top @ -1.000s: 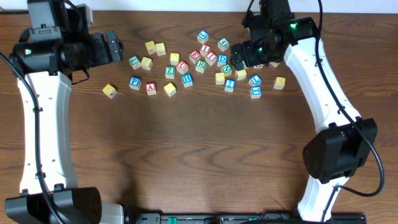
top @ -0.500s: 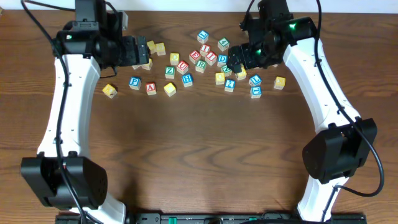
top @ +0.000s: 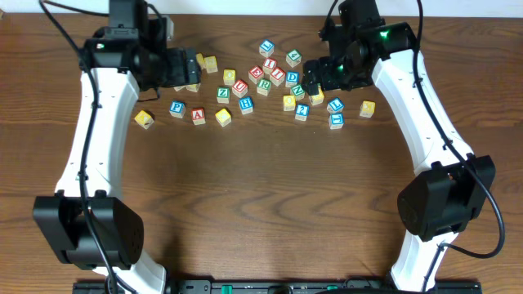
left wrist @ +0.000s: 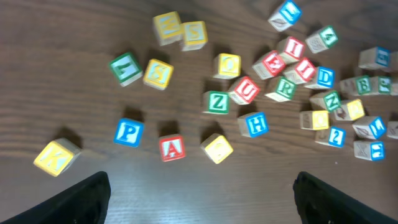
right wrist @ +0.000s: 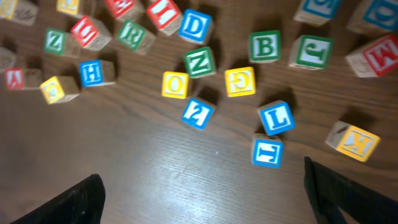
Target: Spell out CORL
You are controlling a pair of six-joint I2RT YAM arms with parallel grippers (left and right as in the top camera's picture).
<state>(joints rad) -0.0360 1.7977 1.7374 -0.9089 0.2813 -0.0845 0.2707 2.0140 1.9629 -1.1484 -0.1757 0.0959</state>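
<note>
Wooden letter blocks lie scattered across the far part of the table. The right wrist view shows a yellow O [right wrist: 175, 84], a blue L [right wrist: 276, 118] and a green R [right wrist: 130, 34]. In the overhead view they are the O [top: 288, 102], the L [top: 335, 104] and the R [top: 263, 86]. The R also shows in the left wrist view [left wrist: 284, 88]. I cannot pick out a C for sure. My left gripper [top: 186, 69] [left wrist: 202, 205] is open and empty above the left blocks. My right gripper [top: 315, 77] [right wrist: 205, 199] is open and empty above the right blocks.
Other blocks near the left gripper include a yellow K [left wrist: 56, 155], a blue P [left wrist: 129, 132], a red A [left wrist: 171, 148] and a blue H [left wrist: 253, 124]. A yellow K [right wrist: 352, 140] and a blue T [right wrist: 267, 151] lie at the right. Bare wood fills the near half of the table [top: 261, 196].
My left arm has swung right from the table's left edge to hover over the left blocks. My right gripper has shifted slightly over the right cluster. No block has moved.
</note>
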